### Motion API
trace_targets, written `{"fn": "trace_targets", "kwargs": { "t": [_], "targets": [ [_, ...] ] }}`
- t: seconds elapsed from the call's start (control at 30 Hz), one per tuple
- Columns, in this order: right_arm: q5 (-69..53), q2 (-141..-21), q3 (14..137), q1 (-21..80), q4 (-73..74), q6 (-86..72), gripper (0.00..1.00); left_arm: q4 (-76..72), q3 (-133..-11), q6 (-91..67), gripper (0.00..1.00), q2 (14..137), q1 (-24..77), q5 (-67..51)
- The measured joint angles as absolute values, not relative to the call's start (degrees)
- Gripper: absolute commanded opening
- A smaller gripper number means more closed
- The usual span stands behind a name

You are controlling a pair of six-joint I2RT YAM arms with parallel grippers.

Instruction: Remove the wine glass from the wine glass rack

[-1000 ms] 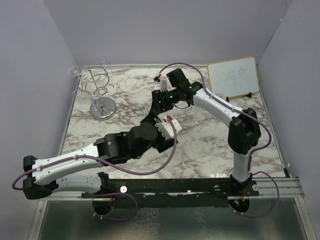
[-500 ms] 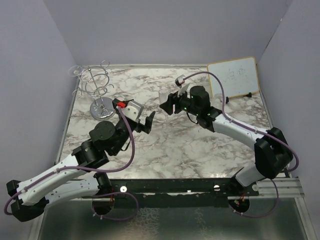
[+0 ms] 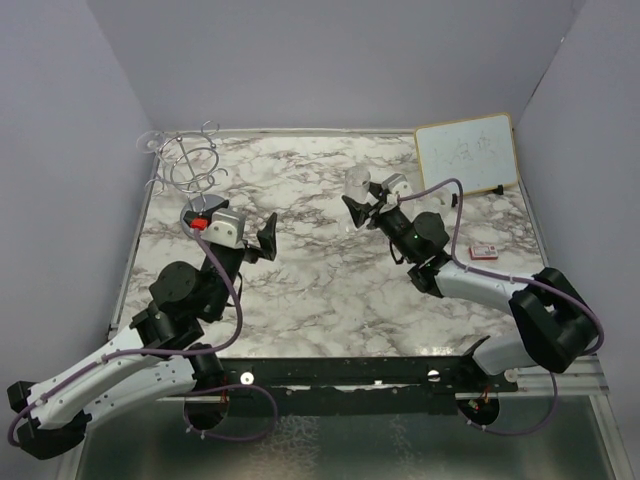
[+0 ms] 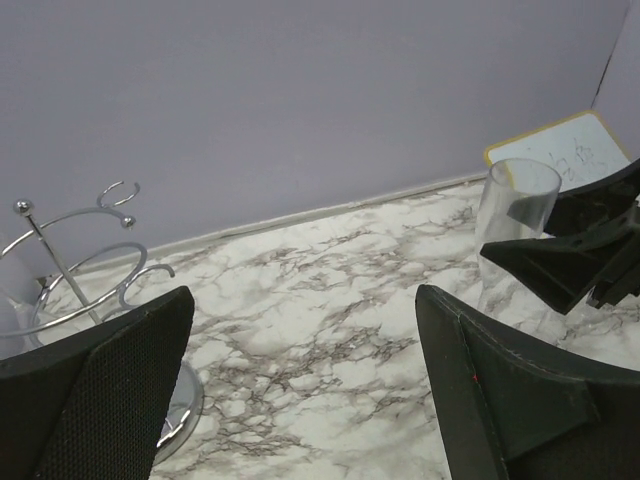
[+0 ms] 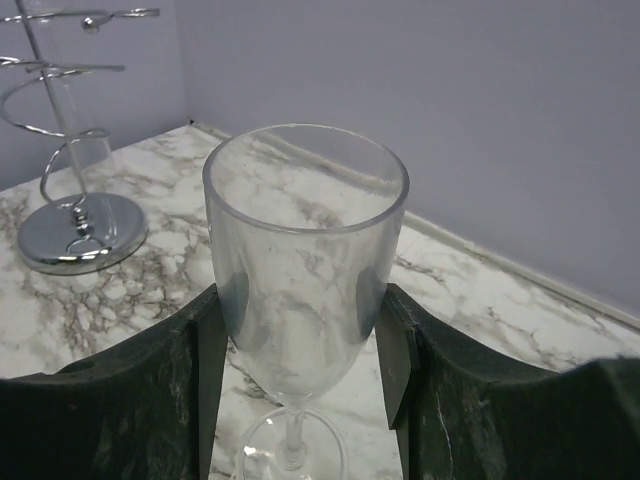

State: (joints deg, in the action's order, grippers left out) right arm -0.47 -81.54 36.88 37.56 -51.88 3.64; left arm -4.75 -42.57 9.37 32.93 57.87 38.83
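Top external view puts the wine glass (image 3: 356, 184) upright in the upper middle of the frame, well apart from the wine glass rack (image 3: 190, 168) in the upper left corner of the marble table (image 3: 330, 290). The right gripper (image 3: 361, 206) is closed around its bowl. In the right wrist view the two fingers (image 5: 205, 370) press against either side of the clear bowl, with stem and foot showing below them, though whether the foot rests on the marble or hangs just above it cannot be told. The left gripper (image 3: 266, 238) sits left of centre with its jaws spread wide, and the left wrist view shows only bare marble between them. A second ago both arms met in the middle of the table, the left reaching far across beneath the right. Since then the left arm has drawn back toward its own side and risen, and the right arm has folded in, carrying the glass slightly rightward. That reads as the arms parting with the glass left wholly to the right one, so the removal itself looks done: the glass is free of the wire loops. What seems left is setting it down steadily and letting go. Something faint and clear may hang in the rack's loops, but it is too dim to name.
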Motion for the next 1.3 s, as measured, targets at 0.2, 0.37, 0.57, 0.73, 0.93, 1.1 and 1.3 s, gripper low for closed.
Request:
{"fn": "trace_targets", "kwargs": {
  "t": [0.2,0.37,0.57,0.73,0.93,1.1,1.3],
  "targets": [
    [2.15,-82.21,34.22,37.56,-60.14,6.35,0.45,-5.54,-41.6,9.47,0.94,33.28,57.32,39.44],
    [2.11,-82.78,34.2,37.63,-61.41,7.29,0.45,-5.52,-41.43,9.41,0.94,33.71,56.69,39.46],
    [2.07,-84.09,34.2,38.06,-61.17,7.35,0.45,-5.52,-41.43,9.37,0.93,33.76,56.27,39.46],
    [1.83,-85.54,33.78,38.3,-60.42,7.29,0.45,-5.54,-41.43,9.28,0.93,33.82,56.18,39.46],
    [2.17,-87.02,31.88,38.3,-61.39,7.27,0.45,-5.52,-41.43,8.99,0.93,34.0,55.88,39.44],
    [2.76,-89.52,31.44,38.3,-63.16,7.25,0.45,-5.52,-41.43,8.78,0.93,34.09,55.66,39.44],
    [3.86,-91.68,30.89,38.3,-66.24,7.27,0.45,-5.52,-41.41,8.69,0.93,34.09,55.59,39.44]
  ]
}}
